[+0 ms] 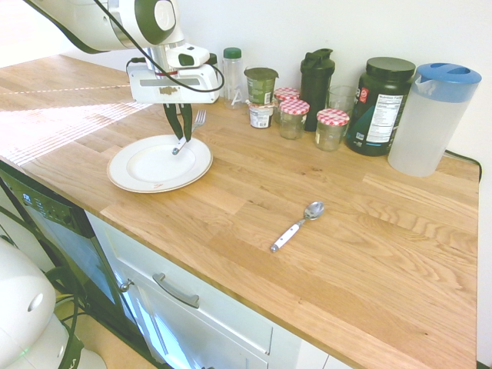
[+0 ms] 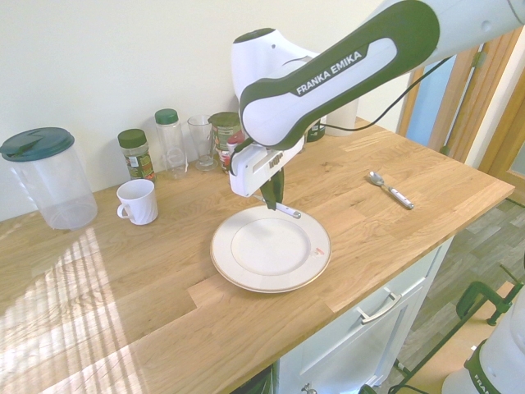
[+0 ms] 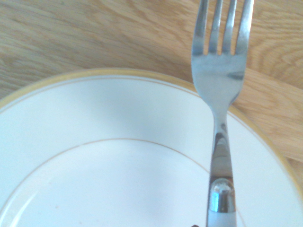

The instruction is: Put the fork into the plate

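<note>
Fork (image 1: 199, 121) lies across the far right part of the plate (image 1: 157, 163) in the first exterior view, its long axis running from the handle end, over the plate, out to the 4 tines at the far right, past the rim. The wrist view confirms it: the metal neck crosses above the gold-edged rim, with the tines over bare wood of the tabletop (image 1: 369, 269). So the middle of the plate lies to the near left of the fork in the first exterior view; seen from the opposite side, in the second exterior view, the white handle sits over the far rim and the middle is nearer the camera. The tool (image 1: 183, 138) is closed on the fork, its 2 dark fingers (image 1: 171, 117) pinching the slim handle. The fork seems held just above the plate, though whether any part touches the rim I cannot tell. The next move probably calls for a shift towards the middle, then lowering and release. Let go here, the overhanging tines could tip the fork off the rim. The metal spoon (image 1: 314, 210) lies well apart, to the right, and should be left alone.
</note>
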